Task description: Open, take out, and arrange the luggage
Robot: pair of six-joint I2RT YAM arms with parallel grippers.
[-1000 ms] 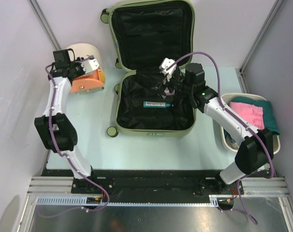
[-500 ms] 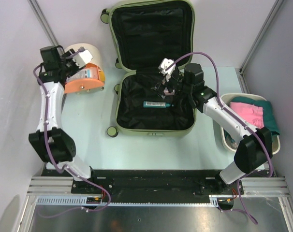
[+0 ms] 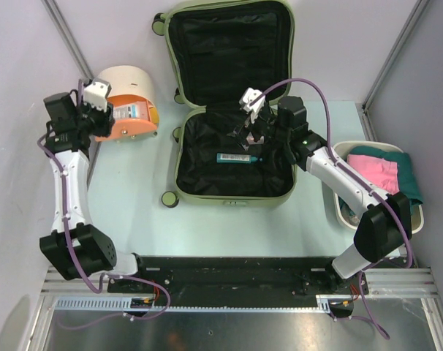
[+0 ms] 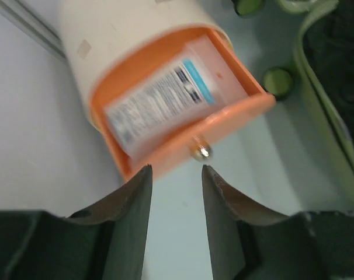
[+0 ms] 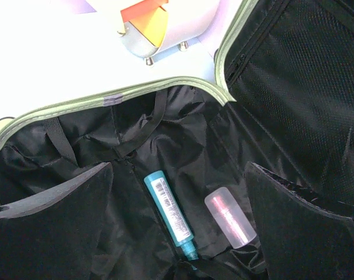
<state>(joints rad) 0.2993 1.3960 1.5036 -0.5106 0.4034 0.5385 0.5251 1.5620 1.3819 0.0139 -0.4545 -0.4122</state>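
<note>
The luggage [image 3: 229, 197] lies open in the middle of the table, its lid [image 3: 229, 51] folded back and the black lining showing. A teal tube [image 5: 168, 213] and a clear pink bottle [image 5: 229, 217] lie in its lower half. My right gripper [image 5: 178, 168] hovers open over these two, touching neither; from above it [image 3: 251, 137] hangs over the pink bottle. My left gripper [image 4: 176, 175] is open and empty just short of the orange drawer [image 4: 183, 125] of the cream drum [image 3: 126, 80]. The drawer stands pulled out with a labelled pack [image 4: 159, 96] inside.
A white basin [image 3: 420, 213] at the right edge holds pink [image 3: 375, 172] and teal [image 3: 406, 175] cloth. The drawer's metal knob [image 4: 199, 153] sits just beyond my left fingertips. The luggage's green wheels [image 3: 170, 199] stick out on its left side. Grey walls close in on both sides.
My left gripper has drawn back to the left from the orange drawer, which stays open with the pack in it. The right arm has not moved.
</note>
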